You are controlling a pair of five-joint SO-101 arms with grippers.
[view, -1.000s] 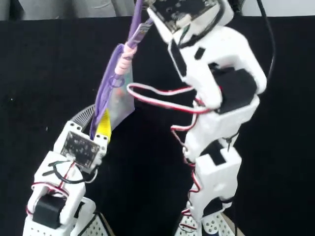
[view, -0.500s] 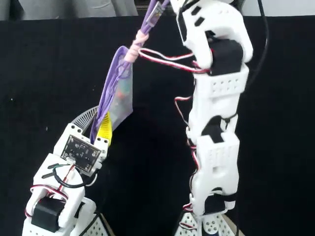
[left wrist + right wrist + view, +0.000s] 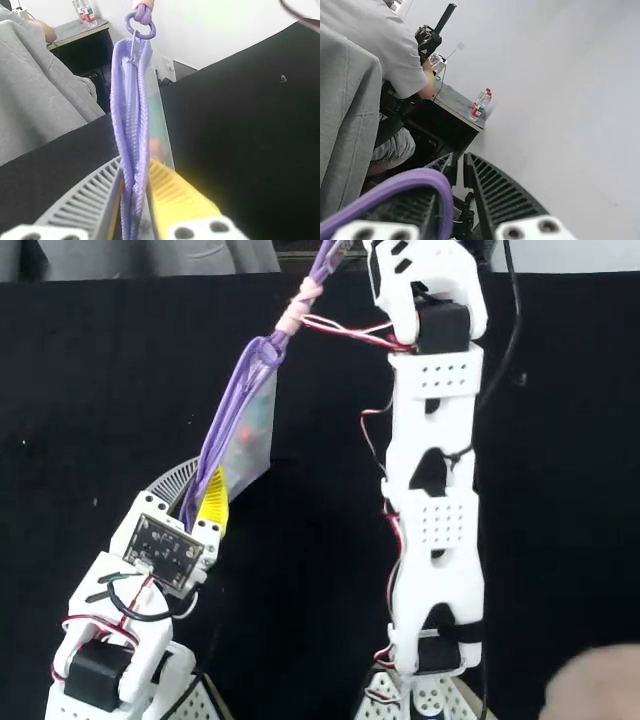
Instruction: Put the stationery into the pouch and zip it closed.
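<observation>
Left gripper (image 3: 134, 210) clamps the lower end of the purple pouch (image 3: 245, 425). Right gripper (image 3: 458, 172) pinches the purple zipper cord (image 3: 405, 181), raised above the bench (image 3: 100, 370).

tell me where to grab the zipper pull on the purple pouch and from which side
Grip the pull strap just beyond its pink wrap, coming from the far end in line with the zip. The left gripper clamps the near end of the pouch, so the strap runs taut and straight there. The right gripper holds it this way.
</observation>
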